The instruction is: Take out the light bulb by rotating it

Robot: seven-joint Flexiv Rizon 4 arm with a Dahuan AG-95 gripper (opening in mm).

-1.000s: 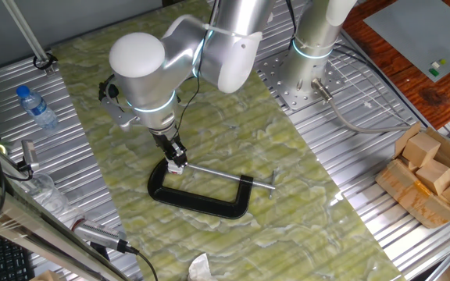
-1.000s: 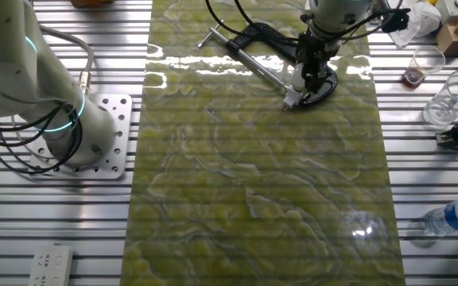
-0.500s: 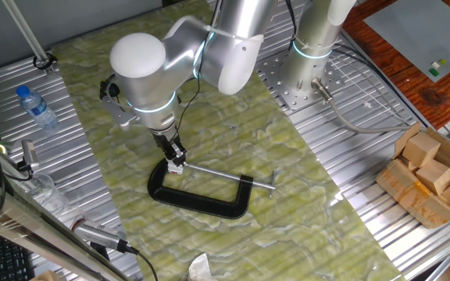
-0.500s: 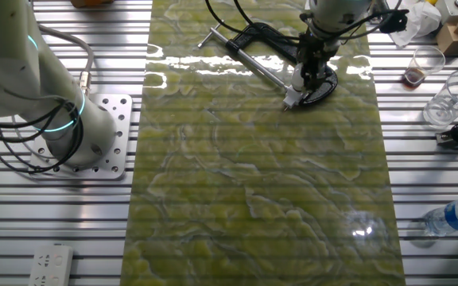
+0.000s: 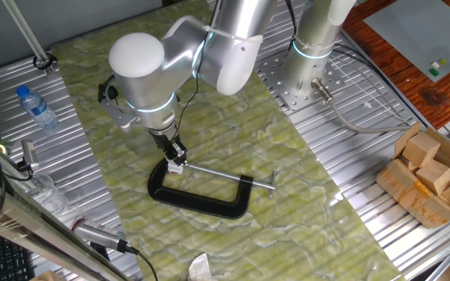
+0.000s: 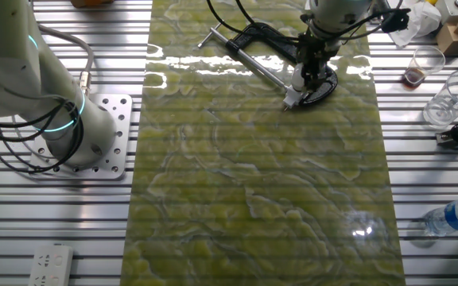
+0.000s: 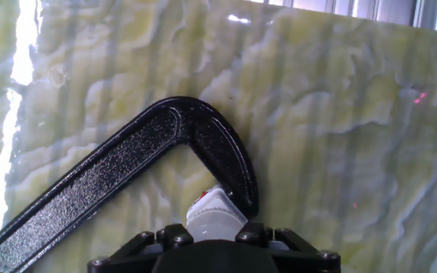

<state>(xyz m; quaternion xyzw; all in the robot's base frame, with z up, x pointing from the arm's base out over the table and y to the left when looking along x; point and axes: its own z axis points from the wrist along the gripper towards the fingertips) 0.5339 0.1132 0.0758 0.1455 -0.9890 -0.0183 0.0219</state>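
Item: small frosted-white light bulb (image 7: 213, 214), seated at the corner of the black cast C-clamp (image 5: 201, 197) on the green marbled desk (image 6: 253, 183). Black two-finger gripper (image 7: 215, 227) closed on the bulb. Handling: twist about the bulb's axis, grip steady, without dragging the clamp. Against earlier frames: no visible change.

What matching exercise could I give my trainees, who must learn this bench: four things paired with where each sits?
Things:
1. small frosted-white light bulb
2. black metal C-clamp
3. clear blue-capped plastic bottle
4. tan wooden blocks

Places:
A. lying flat on the green marbled mat
B. in a cardboard box at the table edge
C. between the pincer fingers, at the clamp's corner
D. on the ribbed metal tabletop, off the mat

Pairs: 1-C, 2-A, 3-D, 4-B
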